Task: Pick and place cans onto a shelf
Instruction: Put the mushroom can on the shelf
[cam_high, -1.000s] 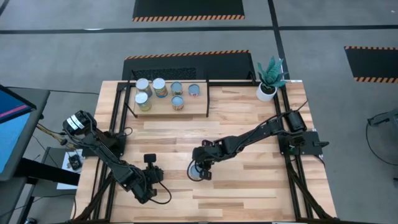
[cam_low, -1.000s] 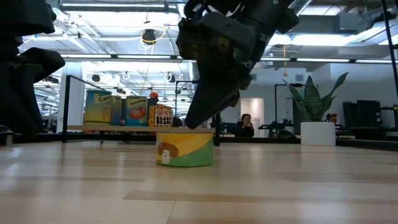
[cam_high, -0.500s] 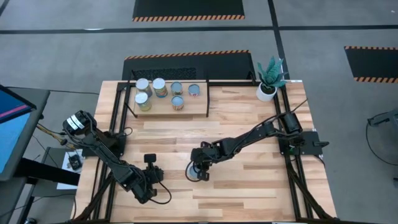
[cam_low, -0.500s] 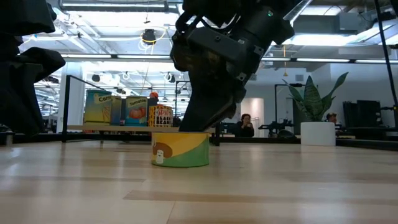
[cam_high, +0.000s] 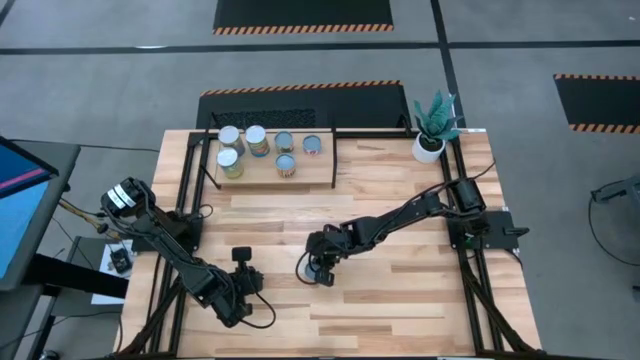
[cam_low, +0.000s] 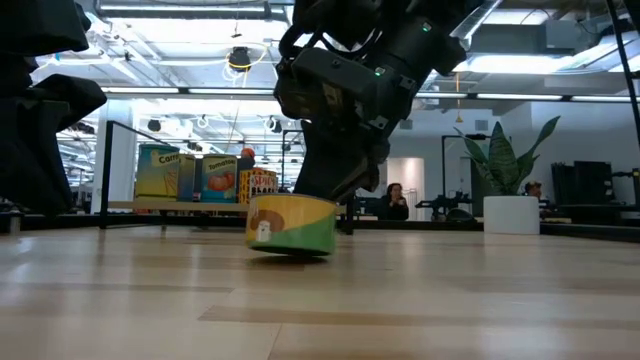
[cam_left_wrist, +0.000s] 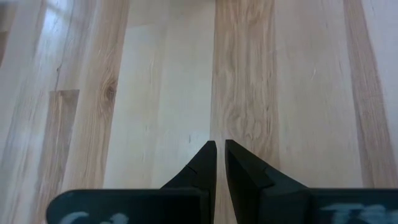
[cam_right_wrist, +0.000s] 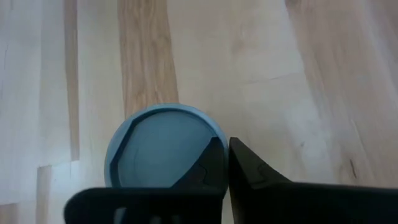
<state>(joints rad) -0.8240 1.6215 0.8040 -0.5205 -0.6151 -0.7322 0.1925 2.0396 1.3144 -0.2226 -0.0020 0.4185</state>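
A can with a yellow-green mushroom label (cam_low: 290, 225) and a silver-blue top (cam_right_wrist: 161, 146) hangs just above the middle of the table, under my right gripper (cam_high: 312, 272), which is shut on it. Several other cans (cam_high: 258, 150) stand upright on the light-wood shelf (cam_high: 315, 170) at the table's far left; they also show in the low view (cam_low: 200, 175). My left gripper (cam_left_wrist: 220, 149) is shut and empty. It waits over bare planks near the table's near-left part (cam_high: 243, 270). My right gripper pinches the can's top rim (cam_right_wrist: 219, 142) at one side. One finger (cam_right_wrist: 208, 163) lies over the lid and the other (cam_right_wrist: 249, 168) is outside the wall. The fingers come from above, slanting down. The can hangs slightly tilted, its bottom just clear of the table.
A white pot with a green plant (cam_high: 431, 140) stands at the table's far right corner. Black rails (cam_high: 462, 230) run along the table's right and left edges. Bare planks (cam_high: 390, 300) lie between the held can and the near edge.
My right gripper has shifted slightly toward the table's left edge and come down. The can, which stood flat on the table, has shifted with it. It is now lifted just clear and tipped a little.
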